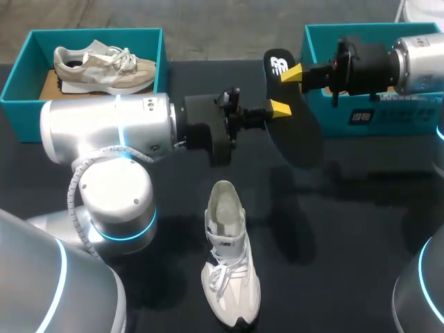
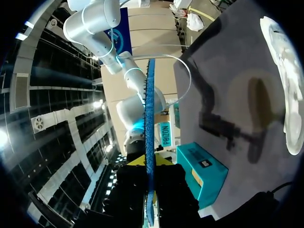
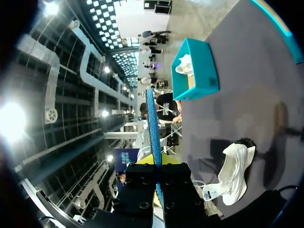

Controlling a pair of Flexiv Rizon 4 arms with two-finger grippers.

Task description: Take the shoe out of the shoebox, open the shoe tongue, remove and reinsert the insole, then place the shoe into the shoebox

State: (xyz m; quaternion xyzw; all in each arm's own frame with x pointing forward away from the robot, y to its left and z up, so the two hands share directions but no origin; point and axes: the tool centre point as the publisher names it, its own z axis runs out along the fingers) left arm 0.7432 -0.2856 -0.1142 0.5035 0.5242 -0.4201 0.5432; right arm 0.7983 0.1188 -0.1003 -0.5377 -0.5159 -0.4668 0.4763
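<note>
The insole [image 1: 297,135] is out of the shoe [image 1: 229,263] and hangs in the air above the desk [image 1: 361,229]. The right jaws pinch it at its far end and the left jaws pinch it at mid-length, so it sits edge-on between each pair [image 2: 150,118] [image 3: 153,128]. I judge that this two-point hold is a brief handover from the right jaws to the left. The shoe rests on the desk below with its opening facing the insole. The empty shoebox [image 1: 361,29] waits beside the right arm [image 1: 416,59].
</note>
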